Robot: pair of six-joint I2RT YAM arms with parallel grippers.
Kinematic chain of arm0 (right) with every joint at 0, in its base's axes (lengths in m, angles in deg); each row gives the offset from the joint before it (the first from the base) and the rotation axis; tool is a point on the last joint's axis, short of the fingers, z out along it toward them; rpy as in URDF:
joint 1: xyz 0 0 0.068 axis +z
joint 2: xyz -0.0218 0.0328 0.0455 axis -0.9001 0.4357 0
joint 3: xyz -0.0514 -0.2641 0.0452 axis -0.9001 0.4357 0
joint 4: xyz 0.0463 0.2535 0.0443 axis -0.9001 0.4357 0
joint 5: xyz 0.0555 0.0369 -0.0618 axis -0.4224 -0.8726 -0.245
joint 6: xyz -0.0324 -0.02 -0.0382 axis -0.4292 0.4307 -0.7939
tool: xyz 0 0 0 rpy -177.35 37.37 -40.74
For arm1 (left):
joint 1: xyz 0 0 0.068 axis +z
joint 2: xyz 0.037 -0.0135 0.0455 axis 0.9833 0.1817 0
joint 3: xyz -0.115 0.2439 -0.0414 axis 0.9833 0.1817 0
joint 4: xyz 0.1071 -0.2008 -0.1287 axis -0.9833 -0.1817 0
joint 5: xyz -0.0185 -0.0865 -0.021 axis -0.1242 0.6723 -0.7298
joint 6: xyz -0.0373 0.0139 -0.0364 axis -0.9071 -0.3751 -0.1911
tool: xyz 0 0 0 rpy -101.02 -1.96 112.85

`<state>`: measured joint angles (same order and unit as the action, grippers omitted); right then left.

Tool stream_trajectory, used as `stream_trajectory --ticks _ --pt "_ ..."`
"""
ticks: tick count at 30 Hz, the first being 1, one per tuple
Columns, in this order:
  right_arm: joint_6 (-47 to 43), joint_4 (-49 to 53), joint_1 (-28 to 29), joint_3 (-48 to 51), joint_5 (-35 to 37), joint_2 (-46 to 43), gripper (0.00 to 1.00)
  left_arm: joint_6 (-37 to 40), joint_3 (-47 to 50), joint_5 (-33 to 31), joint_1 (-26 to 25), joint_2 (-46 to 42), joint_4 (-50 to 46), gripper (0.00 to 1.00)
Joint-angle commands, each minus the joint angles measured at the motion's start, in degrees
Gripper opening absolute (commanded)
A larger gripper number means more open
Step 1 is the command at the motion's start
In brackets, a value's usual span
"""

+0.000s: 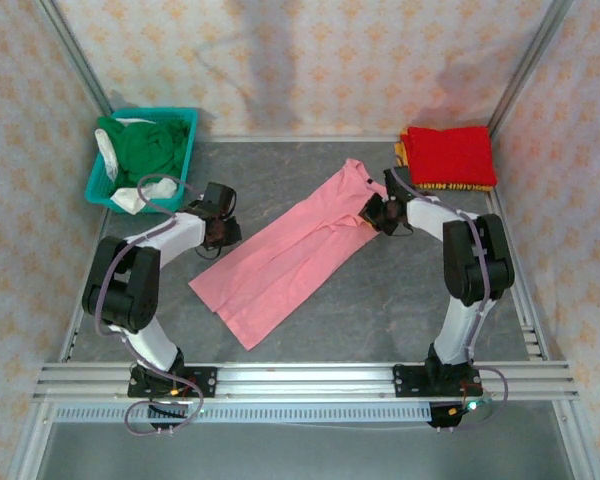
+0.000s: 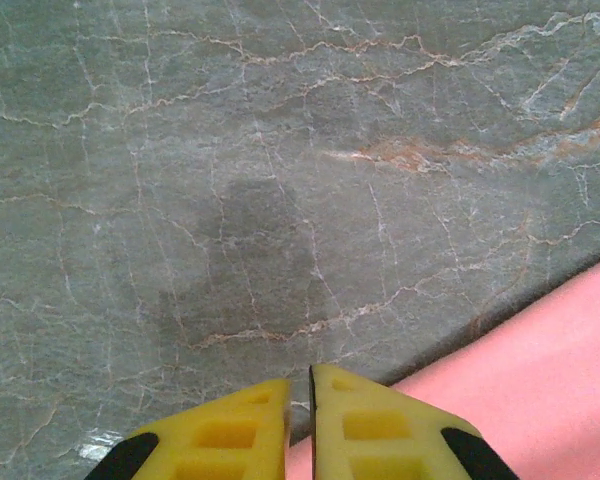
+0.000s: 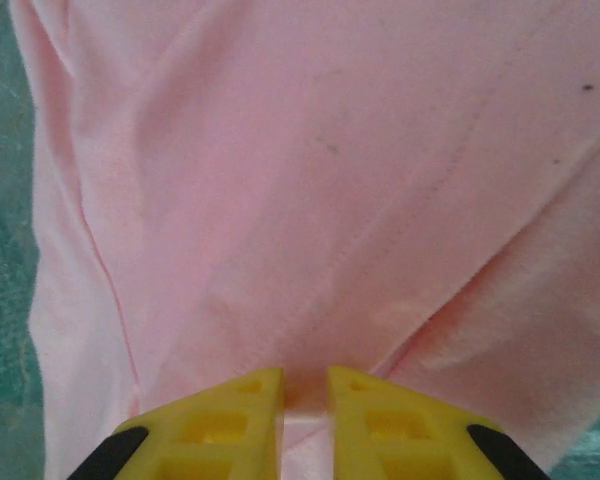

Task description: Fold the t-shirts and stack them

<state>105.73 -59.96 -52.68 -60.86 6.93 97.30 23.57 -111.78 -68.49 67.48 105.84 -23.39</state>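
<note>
- Five t-shirts are counted: one pink, one red, one orange-yellow, one dark green, one white.
- The pink t-shirt (image 1: 290, 250) is laid out as a long diagonal strip at the middle of the grey table (image 1: 400, 310).
- The red t-shirt (image 1: 450, 155) is stacked folded on the orange-yellow t-shirt (image 1: 460, 186) at the far right corner.
- The green t-shirt (image 1: 145, 145) and the white t-shirt (image 1: 108, 155) are bundled in the one teal basket (image 1: 99, 186) at the far left.
- Two grippers are seen, one at each side of the pink strip.
- The left gripper (image 1: 223, 230) is set at the strip's left edge. In its wrist view the yellow fingers (image 2: 230, 430) are drawn almost together, and no cloth is nipped.
- The right gripper (image 1: 373, 213) is placed at the strip's far right edge. Its fingers (image 3: 380, 420) are slightly parted over the pink cloth, on which creases are spread.
</note>
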Motion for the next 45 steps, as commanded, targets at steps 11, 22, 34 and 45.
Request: stream_trajectory --ticks 11,22,34,45 --pt "3.3 -7.2 0.3 0.5 -2.9 1.6 0.20 0.5 0.7 -3.2 -0.3 1.0 -0.9 0.13" --pt "2.8 -7.1 0.3 8.0 -0.9 -5.2 0.25 0.0 0.8 -2.8 -0.3 1.3 -0.6 0.13" --pt "3.4 -9.7 0.5 6.0 -1.2 -0.1 0.24 -0.1 1.1 -3.1 -0.3 1.5 -0.5 0.13" --pt "4.0 -10.6 0.5 4.2 -0.1 -0.3 0.13 -0.4 1.5 -2.9 -0.3 1.8 0.0 0.13"
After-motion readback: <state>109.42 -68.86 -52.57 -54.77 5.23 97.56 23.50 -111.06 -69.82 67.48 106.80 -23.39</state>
